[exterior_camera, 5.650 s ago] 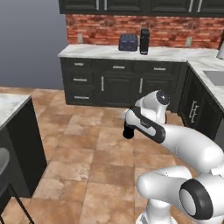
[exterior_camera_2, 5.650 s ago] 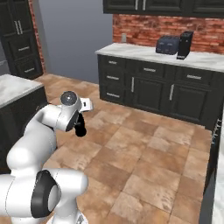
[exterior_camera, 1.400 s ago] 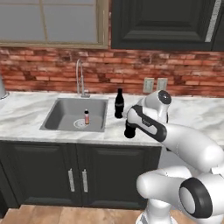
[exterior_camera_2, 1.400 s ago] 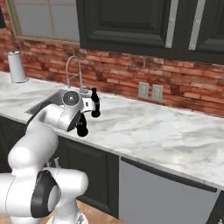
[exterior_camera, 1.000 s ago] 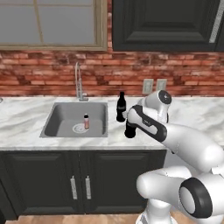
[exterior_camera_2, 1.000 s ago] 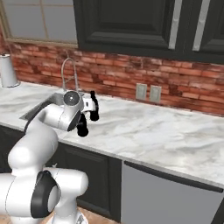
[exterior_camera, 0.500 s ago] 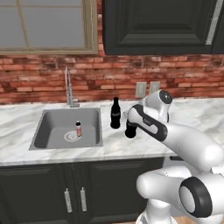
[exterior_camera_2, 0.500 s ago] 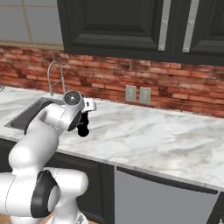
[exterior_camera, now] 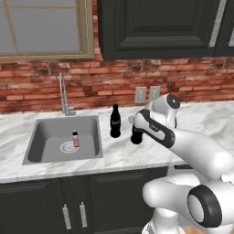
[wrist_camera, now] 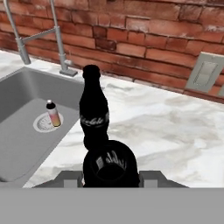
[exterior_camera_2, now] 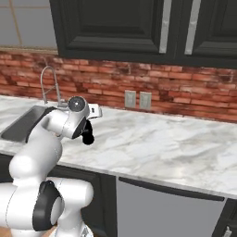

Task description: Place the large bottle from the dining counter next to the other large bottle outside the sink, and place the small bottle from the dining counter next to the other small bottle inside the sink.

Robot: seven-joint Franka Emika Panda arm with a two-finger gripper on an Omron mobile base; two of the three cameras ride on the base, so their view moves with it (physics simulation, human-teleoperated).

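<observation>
You are facing a white grey-veined marble desk (exterior_camera: pixel 137 153) over dark cabinets, with a red brick wall (exterior_camera: pixel 183 89) behind it and dark upper cabinets above. Take the rectangular grey steel sink (exterior_camera: pixel 45 137) as your landmark: it is set into the desk at the left, a tall arched chrome tap (exterior_camera: pixel 63 93) at its back rim. A short small bottle with a pale cap and pinkish body (exterior_camera: pixel 75 138) stands inside the sink, beside the round drain. Just right of the sink's right rim, out on the desk, stands an upright black cola-shaped bottle with a slim neck (exterior_camera: pixel 115 121). Right of that, and close to it, the end effector (exterior_camera: pixel 136 135) is pinching a second black large bottle (wrist_camera: pixel 109 164); in the hand view its dark rounded top sits right in front of the standing one. Further right from the sink, two pale wall outlets (exterior_camera: pixel 147 94) sit on the brick, and the desk runs on as open marble.
</observation>
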